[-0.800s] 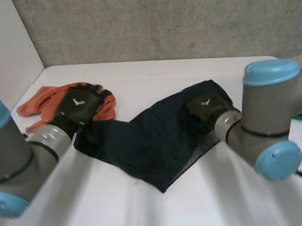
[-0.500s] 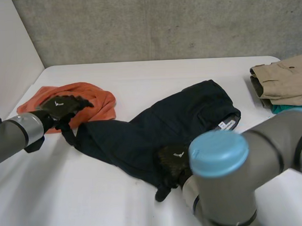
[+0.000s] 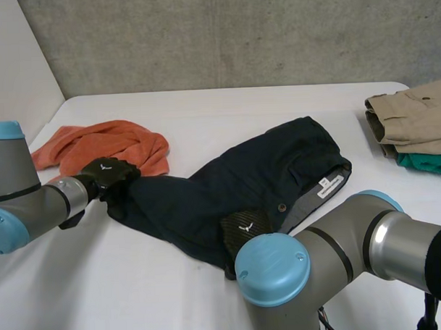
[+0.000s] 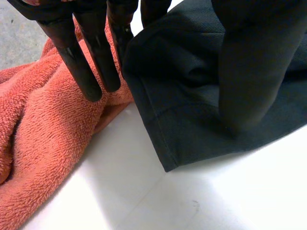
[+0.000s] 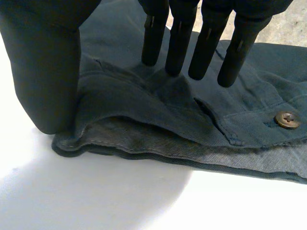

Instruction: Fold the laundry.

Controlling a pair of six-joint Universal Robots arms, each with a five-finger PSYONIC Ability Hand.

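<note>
Between the two hands: dark garment, a waistband at one end and a hem at the other, spread slantwise and rumpled on the white table. Not yet folded; probably the grasping step ahead of a first fold.

At the hem corner, left hand: fingers straight and apart from the thumb, tips down along the hem's edge, thumb planted on the dark cloth beside them. Nothing pinched.

At the waistband corner, right hand: fingers straight, tips pressing the top layer, thumb set down on the corner itself, a brown button off to the side of the fingertips. Likewise spread, pressing rather than gripping.

Calls next for closing thumb against fingers at each corner, catching both layers at the waistband, then lifting evenly to straighten the cloth before bringing one end over the other.

Right under the left fingertips, touching the hem: orange towel. Easy to snag along with the hem, so needs a pinch on dark cloth alone. Well apart from the right hand, at the table's edge: beige garment folded on top of a teal one, likely out of the way.
</note>
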